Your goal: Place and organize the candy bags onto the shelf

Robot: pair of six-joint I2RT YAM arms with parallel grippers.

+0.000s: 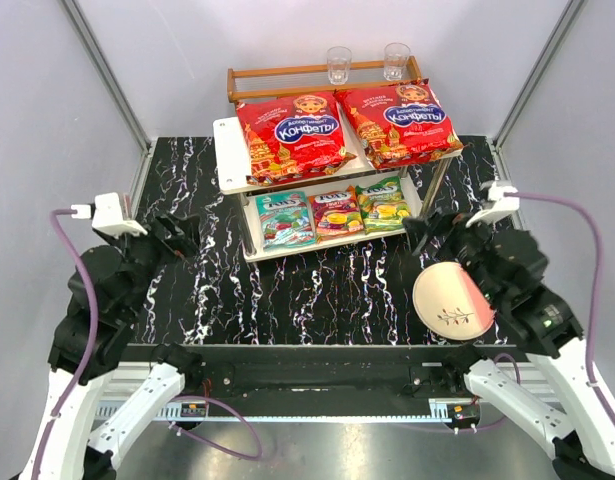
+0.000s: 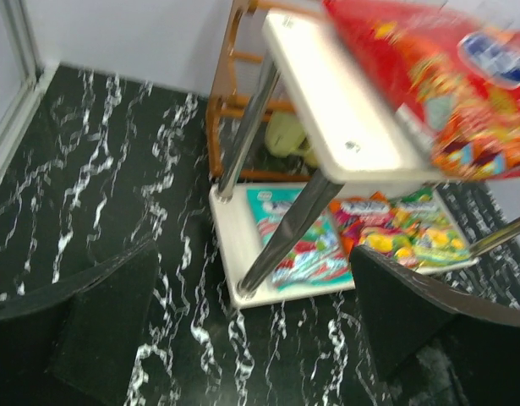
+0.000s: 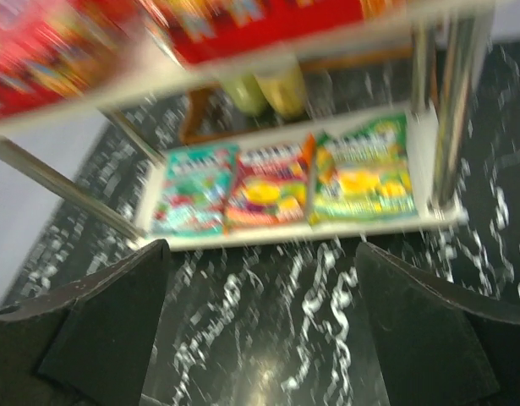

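The white two-tier shelf (image 1: 225,150) stands at the back middle of the table. Two large red candy bags (image 1: 292,135) (image 1: 400,120) lie side by side on its top tier. On the lower tier the teal (image 1: 285,220), red-orange (image 1: 335,212) and green-yellow (image 1: 383,203) small bags lie in a row. My left gripper (image 1: 182,238) is open and empty, left of the shelf's front corner. My right gripper (image 1: 427,232) is open and empty just off the shelf's right front. The right wrist view shows the three small bags (image 3: 268,186) beyond the open fingers (image 3: 116,321).
A round pink-and-cream plate (image 1: 453,301) lies on the black marbled table (image 1: 317,300) under my right arm. A narrow brown wooden rack (image 1: 287,72) with two glasses (image 1: 338,65) stands behind the shelf. Metal frame posts (image 1: 107,70) and white walls enclose the table.
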